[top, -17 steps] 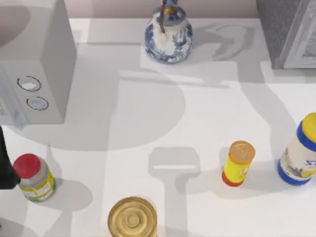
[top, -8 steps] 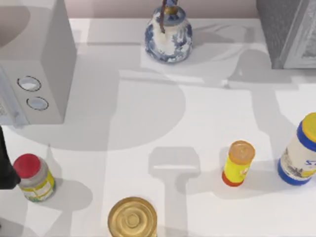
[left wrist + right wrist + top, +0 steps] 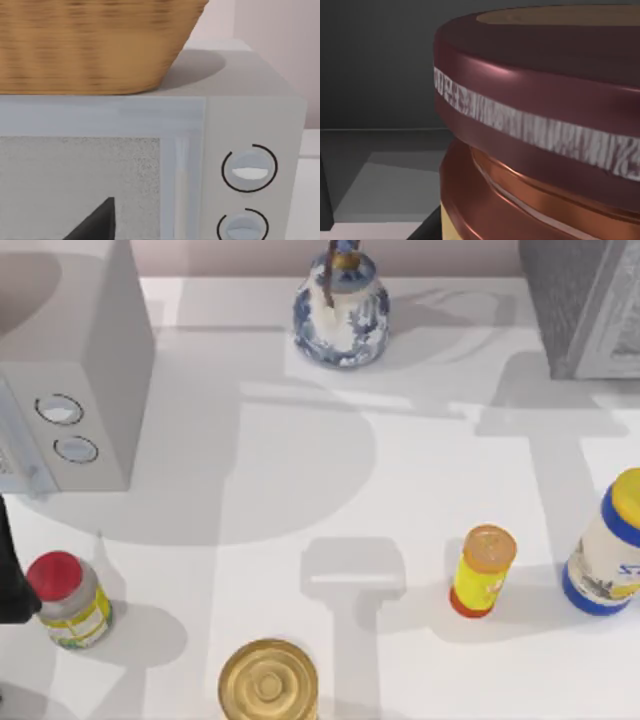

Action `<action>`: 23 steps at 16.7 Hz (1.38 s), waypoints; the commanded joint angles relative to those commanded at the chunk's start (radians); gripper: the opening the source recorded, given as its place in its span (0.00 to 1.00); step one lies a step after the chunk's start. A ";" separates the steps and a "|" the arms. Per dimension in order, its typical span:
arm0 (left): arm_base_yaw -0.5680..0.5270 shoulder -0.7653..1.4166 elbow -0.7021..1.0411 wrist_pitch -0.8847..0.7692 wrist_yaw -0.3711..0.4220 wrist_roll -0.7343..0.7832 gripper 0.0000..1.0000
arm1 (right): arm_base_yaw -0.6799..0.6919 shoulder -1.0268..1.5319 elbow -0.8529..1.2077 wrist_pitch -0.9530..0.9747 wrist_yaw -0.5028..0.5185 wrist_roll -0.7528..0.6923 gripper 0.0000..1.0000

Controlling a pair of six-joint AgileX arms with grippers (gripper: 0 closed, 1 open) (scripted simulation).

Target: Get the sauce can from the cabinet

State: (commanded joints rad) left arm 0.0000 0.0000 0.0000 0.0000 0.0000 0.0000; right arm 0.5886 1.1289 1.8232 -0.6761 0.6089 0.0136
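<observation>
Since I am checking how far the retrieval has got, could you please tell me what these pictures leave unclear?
- Sauce can: right wrist view, very close, cut off by the picture's edges; whether it is held cannot be told.
- Cabinet: top view, cut by the top right corner; its inside is hidden.
- Left arm: parked at the top view's left edge beside the red-capped jar.
- Gold tin: cut by the top view's lower edge.

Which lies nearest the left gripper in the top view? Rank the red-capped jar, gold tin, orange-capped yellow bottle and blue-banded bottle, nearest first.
From the left gripper, at the table's left edge:
1. red-capped glass jar, right beside it.
2. round gold tin, front, left of centre.
3. orange-capped yellow bottle, right of centre.
4. blue-banded white bottle, right edge.
</observation>
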 joint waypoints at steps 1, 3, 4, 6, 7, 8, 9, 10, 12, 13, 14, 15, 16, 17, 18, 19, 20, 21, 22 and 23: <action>0.000 0.000 0.000 0.000 0.000 0.000 1.00 | -0.024 -0.045 -0.073 0.027 -0.024 -0.001 0.00; 0.000 0.000 0.000 0.000 0.000 0.000 1.00 | -0.079 -0.150 -0.250 0.090 -0.081 -0.002 0.00; 0.000 0.000 0.000 0.000 0.000 0.000 1.00 | -0.109 -0.209 -0.354 0.125 -0.112 -0.003 0.00; 0.000 0.000 0.000 0.000 0.000 0.000 1.00 | -0.175 -0.335 -0.587 0.201 -0.180 -0.004 0.00; 0.000 0.000 0.000 0.000 0.000 0.000 1.00 | -0.209 -0.402 -0.711 0.240 -0.216 -0.005 0.00; 0.000 0.000 0.000 0.000 0.000 0.000 1.00 | -0.244 -0.470 -0.837 0.280 -0.253 -0.006 0.00; 0.000 0.000 0.000 0.000 0.000 0.000 1.00 | -0.278 -0.538 -0.962 0.321 -0.290 -0.006 0.00; 0.000 0.000 0.000 0.000 0.000 0.000 1.00 | -0.313 -0.605 -1.084 0.361 -0.326 -0.007 0.00; 0.000 0.000 0.000 0.000 0.000 0.000 1.00 | -0.381 -0.737 -1.308 0.440 -0.398 -0.008 0.00; 0.000 0.000 0.000 0.000 0.000 0.000 1.00 | -0.414 -0.799 -1.406 0.478 -0.433 -0.009 0.00; 0.000 0.000 0.000 0.000 0.000 0.000 1.00 | -0.446 -0.860 -1.494 0.514 -0.466 -0.010 0.00; 0.000 0.000 0.000 0.000 0.000 0.000 1.00 | -0.475 -0.917 -1.572 0.549 -0.497 -0.010 0.00; 0.000 0.000 0.000 0.000 0.000 0.000 1.00 | -0.503 -0.970 -1.640 0.580 -0.525 -0.011 0.00; 0.000 0.000 0.000 0.000 0.000 0.000 1.00 | -0.527 -1.017 -1.697 0.608 -0.550 -0.012 0.00; 0.000 0.000 0.000 0.000 0.000 0.000 1.00 | -0.548 -1.057 -1.743 0.632 -0.571 -0.012 0.00; 0.000 0.000 0.000 0.000 0.000 0.000 1.00 | -0.566 -1.089 -1.779 0.651 -0.588 -0.013 0.00; 0.000 0.000 0.000 0.000 0.000 0.000 1.00 | -0.578 -1.112 -1.804 0.665 -0.600 -0.013 0.00; 0.000 0.000 0.000 0.000 0.000 0.000 1.00 | -0.586 -1.125 -1.819 0.674 -0.607 -0.014 0.00; 0.000 0.000 0.000 0.000 0.000 0.000 1.00 | -0.589 -1.129 -1.823 0.676 -0.609 -0.014 0.00; 0.000 0.000 0.000 0.000 0.000 0.000 1.00 | -0.589 -1.129 -1.823 0.676 -0.609 -0.014 0.00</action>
State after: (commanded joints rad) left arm 0.0000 0.0000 0.0000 0.0000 0.0000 0.0000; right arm 0.0000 0.0000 0.0000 0.0000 0.0000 0.0000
